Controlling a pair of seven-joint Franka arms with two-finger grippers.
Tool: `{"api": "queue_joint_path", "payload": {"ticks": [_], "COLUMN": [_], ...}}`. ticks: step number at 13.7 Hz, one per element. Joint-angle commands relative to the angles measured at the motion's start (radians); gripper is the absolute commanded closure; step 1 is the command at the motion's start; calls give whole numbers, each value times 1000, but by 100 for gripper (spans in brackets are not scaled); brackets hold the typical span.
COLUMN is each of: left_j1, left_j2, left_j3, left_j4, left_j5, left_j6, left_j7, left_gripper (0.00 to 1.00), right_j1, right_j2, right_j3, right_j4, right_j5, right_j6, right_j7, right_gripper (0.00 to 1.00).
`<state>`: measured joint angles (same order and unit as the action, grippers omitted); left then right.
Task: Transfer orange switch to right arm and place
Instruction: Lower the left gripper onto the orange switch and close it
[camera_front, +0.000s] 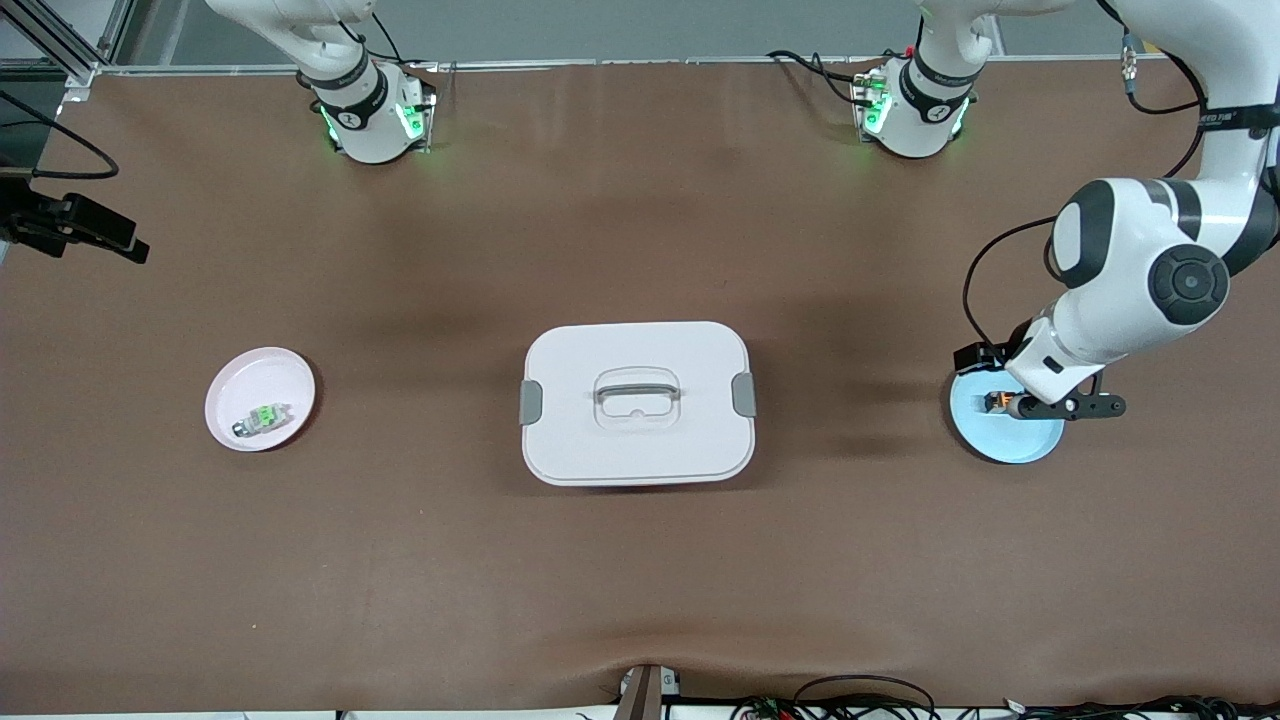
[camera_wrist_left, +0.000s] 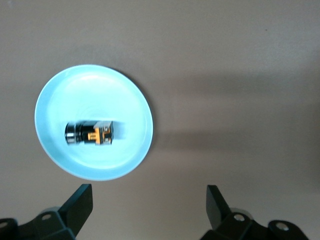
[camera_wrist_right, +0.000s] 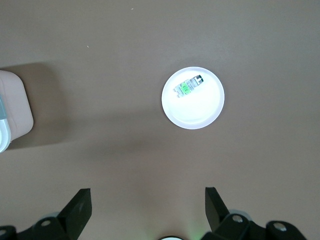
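Observation:
The orange switch (camera_front: 995, 402), a tiny black block with an orange part, lies on a light blue plate (camera_front: 1005, 445) toward the left arm's end of the table. In the left wrist view the orange switch (camera_wrist_left: 90, 133) rests on its side near the middle of the blue plate (camera_wrist_left: 95, 90). My left gripper (camera_front: 1070, 407) hangs above the plate's edge. The left gripper (camera_wrist_left: 147, 192) is open, with only bare table between its fingers. My right gripper (camera_wrist_right: 147, 196) is open and empty, high above the table, and shows at the left edge of the front view.
A white lidded box (camera_front: 637, 402) with a handle stands mid-table. A pink plate (camera_front: 225, 385) toward the right arm's end holds a pale switch with a green part (camera_front: 262, 417). My black right gripper (camera_front: 70, 225) juts in at that end.

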<state>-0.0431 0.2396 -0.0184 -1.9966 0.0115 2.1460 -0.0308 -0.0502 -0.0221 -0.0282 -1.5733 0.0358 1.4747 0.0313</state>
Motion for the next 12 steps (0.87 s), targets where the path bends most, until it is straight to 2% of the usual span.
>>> {"api": "queue_joint_path", "payload": {"ticks": [1, 4, 8, 12], "left_j1": [38, 48, 77, 103], "left_j2": [35, 59, 84, 135], "left_j3": [2, 3, 2, 2], "left_j4": [-8, -8, -24, -42], "left_j5": [15, 102, 162, 165], "left_j6": [52, 64, 101, 193], "left_j7": [57, 57, 57, 58], "left_gripper": [0, 0, 0, 0], "right_j1": [-8, -8, -8, -8], "right_j2": [10, 10, 10, 10], "right_j3": [8, 8, 8, 8], "right_j4": [26, 26, 26, 26], "right_j5": [-13, -13, -13, -13], "right_j6": [-16, -16, -16, -16], "right_j7": [-8, -7, -7, -7], "right_gripper": [0, 0, 0, 0]}}
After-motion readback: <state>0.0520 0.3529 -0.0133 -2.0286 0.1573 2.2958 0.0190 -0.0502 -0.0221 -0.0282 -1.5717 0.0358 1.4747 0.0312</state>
